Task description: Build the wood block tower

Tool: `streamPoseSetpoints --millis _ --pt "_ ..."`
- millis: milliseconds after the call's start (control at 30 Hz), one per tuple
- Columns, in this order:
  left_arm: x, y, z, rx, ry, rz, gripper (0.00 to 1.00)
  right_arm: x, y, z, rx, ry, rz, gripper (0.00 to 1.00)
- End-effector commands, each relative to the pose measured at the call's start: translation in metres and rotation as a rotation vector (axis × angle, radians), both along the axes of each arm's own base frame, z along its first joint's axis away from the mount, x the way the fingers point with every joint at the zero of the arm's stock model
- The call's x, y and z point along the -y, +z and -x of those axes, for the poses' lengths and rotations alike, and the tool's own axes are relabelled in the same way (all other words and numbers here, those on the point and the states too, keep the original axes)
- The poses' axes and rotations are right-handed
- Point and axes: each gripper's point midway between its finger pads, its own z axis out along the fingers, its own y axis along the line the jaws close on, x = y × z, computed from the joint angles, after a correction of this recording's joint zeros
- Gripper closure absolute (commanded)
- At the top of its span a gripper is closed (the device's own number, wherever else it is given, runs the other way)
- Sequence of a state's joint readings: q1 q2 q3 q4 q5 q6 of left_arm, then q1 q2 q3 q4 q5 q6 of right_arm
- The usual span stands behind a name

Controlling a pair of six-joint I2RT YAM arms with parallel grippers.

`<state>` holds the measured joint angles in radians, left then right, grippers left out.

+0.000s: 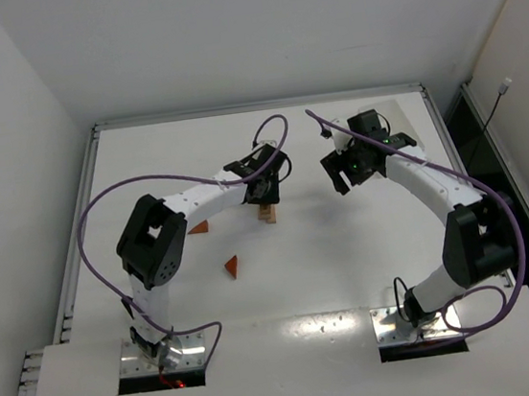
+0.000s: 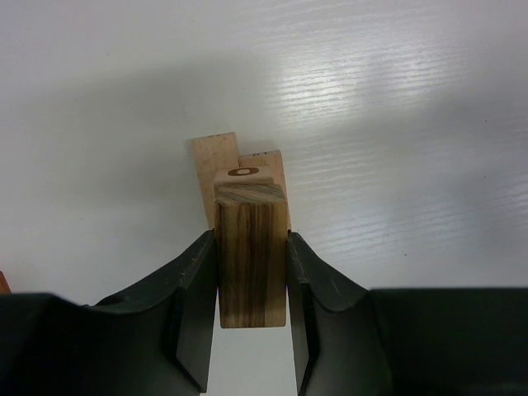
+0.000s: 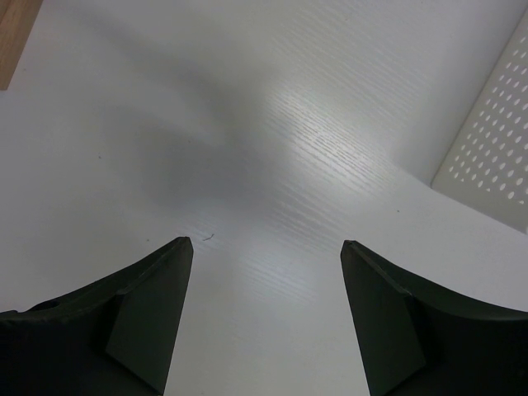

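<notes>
My left gripper (image 2: 251, 241) is shut on a streaked brown wooden bar (image 2: 252, 272), held upright over the wood block tower (image 1: 266, 213). In the left wrist view two pale tan blocks (image 2: 216, 161) of the tower show just beyond the bar's top; whether the bar touches them I cannot tell. In the top view the left gripper (image 1: 265, 188) hangs right above the stack in mid-table. A reddish-brown triangular wedge (image 1: 233, 267) lies loose nearer the arm bases. My right gripper (image 3: 266, 245) stands open over bare table, to the right of the stack (image 1: 344, 174).
Another reddish block (image 1: 199, 227) lies left of the stack, partly under the left arm. A white perforated bin (image 3: 488, 153) shows at the right edge of the right wrist view. A tan wooden piece (image 3: 15, 37) shows at that view's top left corner.
</notes>
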<state>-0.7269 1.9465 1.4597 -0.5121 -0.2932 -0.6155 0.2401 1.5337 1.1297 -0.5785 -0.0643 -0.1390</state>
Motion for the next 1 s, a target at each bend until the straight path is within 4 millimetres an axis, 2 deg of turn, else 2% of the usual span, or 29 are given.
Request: streamPoseSetpoints --millis 0,33,133,333,400,500,567,667,800,833,933,967 --pt "0.011 0.011 -0.006 0.026 0.017 0.034 0.93 -0.007 0.012 -0.009 0.037 0.014 -0.027 0.30" --pt "0.013 0.011 -0.005 0.021 0.012 0.040 0.85 -0.007 0.012 -0.009 0.037 0.014 -0.027 0.30" --pt "0.011 0.010 -0.003 0.014 0.012 0.034 0.78 -0.007 0.012 -0.009 0.037 0.014 -0.027 0.30" --pt "0.011 0.006 -0.003 0.006 0.019 0.033 0.69 -0.007 0.012 -0.009 0.037 0.014 -0.027 0.30" --pt "0.010 0.006 -0.004 0.012 0.024 0.027 0.55 -0.007 0.012 -0.009 0.037 0.014 -0.027 0.30" --pt "0.010 0.006 -0.004 0.012 0.024 0.027 0.46 -0.007 0.012 -0.009 0.037 0.014 -0.027 0.30" --pt "0.010 0.006 -0.004 0.012 0.024 0.027 0.33 -0.007 0.012 -0.009 0.037 0.014 -0.027 0.30" --pt "0.010 0.006 -0.004 0.013 0.017 0.022 0.27 -0.007 0.012 -0.009 0.037 0.014 -0.027 0.30" --pt "0.010 0.030 -0.008 0.063 -0.003 0.034 0.22 -0.009 0.012 -0.009 0.035 0.021 -0.035 0.30" --pt "0.009 0.046 -0.011 0.103 -0.002 0.046 0.21 -0.009 0.012 -0.009 0.035 0.021 -0.035 0.30" --pt "0.005 0.078 -0.014 0.180 -0.032 0.061 0.12 -0.004 0.012 -0.010 0.031 -0.018 -0.039 0.30" --pt "0.001 0.097 -0.009 0.212 -0.042 0.077 0.10 0.002 0.008 -0.011 0.022 -0.065 -0.023 0.30"
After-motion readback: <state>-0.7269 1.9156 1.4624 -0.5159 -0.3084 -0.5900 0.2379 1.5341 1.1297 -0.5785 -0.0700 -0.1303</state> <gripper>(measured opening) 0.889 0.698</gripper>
